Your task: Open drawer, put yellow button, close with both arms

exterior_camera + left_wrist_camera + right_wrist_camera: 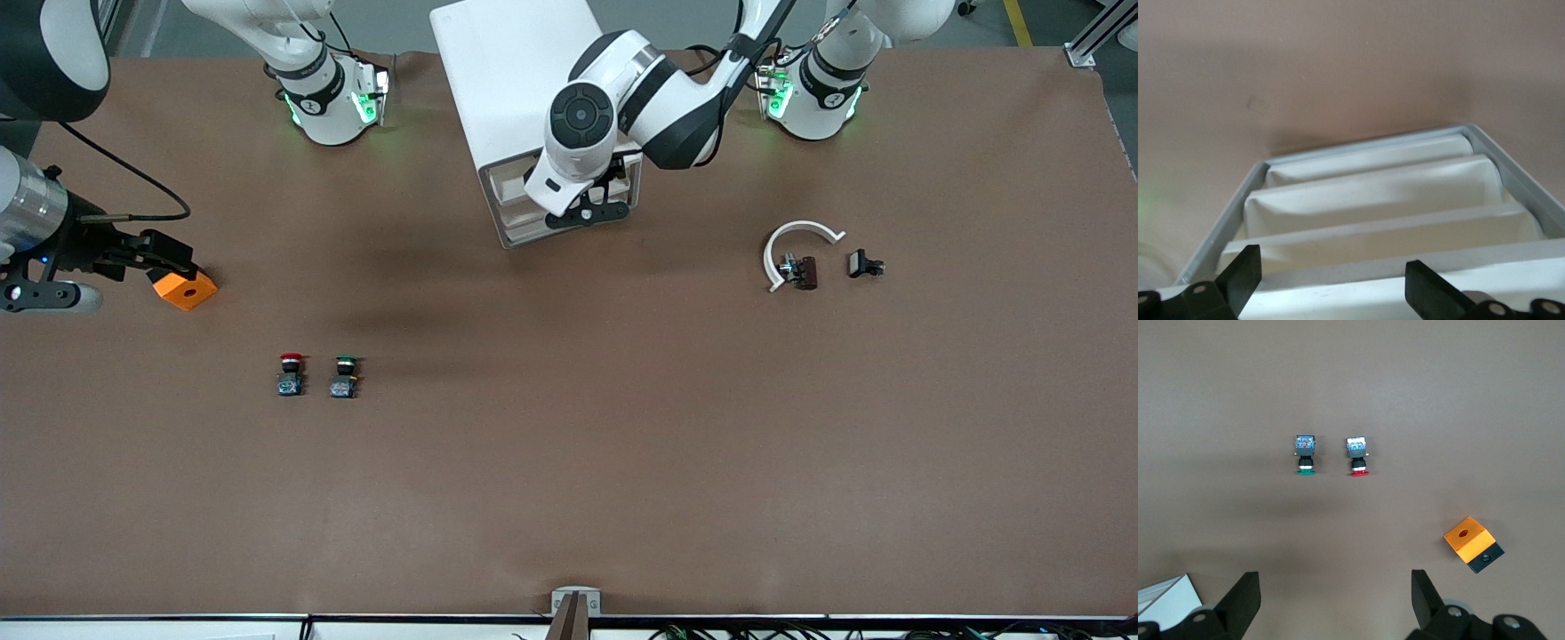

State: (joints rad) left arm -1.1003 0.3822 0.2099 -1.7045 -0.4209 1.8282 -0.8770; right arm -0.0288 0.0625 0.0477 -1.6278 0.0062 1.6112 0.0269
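The yellow button is not seen in any view, so its look and place cannot be told. The left hand (591, 210) (1331, 270) is held over the pulled-out drawer (526, 200) (1385, 200), fingers spread wide, nothing gripped. The right hand (167, 256) (1335, 587) is held over the desk (622, 462), fingers wide apart and empty, an orange box (183, 289) (1473, 543) at ten o'clock from the red-capped button (290, 373) (1357, 455).

Left arm (622, 98) hides the drawer cabinet's (511, 80) front.
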